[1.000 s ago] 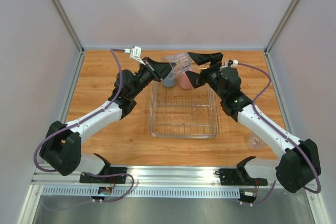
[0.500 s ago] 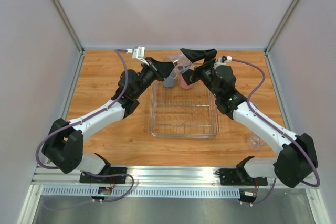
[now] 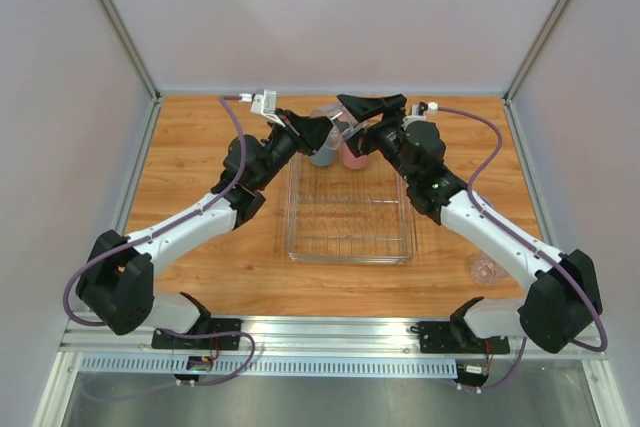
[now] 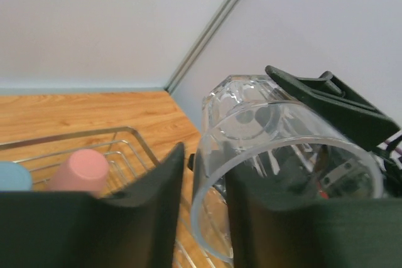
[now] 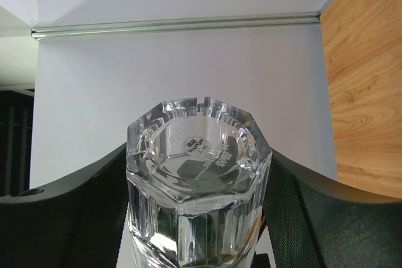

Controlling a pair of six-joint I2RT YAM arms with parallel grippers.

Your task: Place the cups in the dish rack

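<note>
From above, a clear cup (image 3: 334,125) is being held over the far end of the dish rack (image 3: 350,209), seemingly by both grippers. In the left wrist view, the left gripper (image 4: 202,202) is straddling its rim. In the right wrist view, the right gripper (image 5: 196,187) is clasping its base.

Clear cup (image 5: 198,180), pink cup (image 4: 80,169)

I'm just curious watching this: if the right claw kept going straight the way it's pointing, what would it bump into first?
Probably the left gripper: the right gripper points left across the rack's far end, the clear cup between its fingers, and the left one faces it there. Depth is unclear.
</note>
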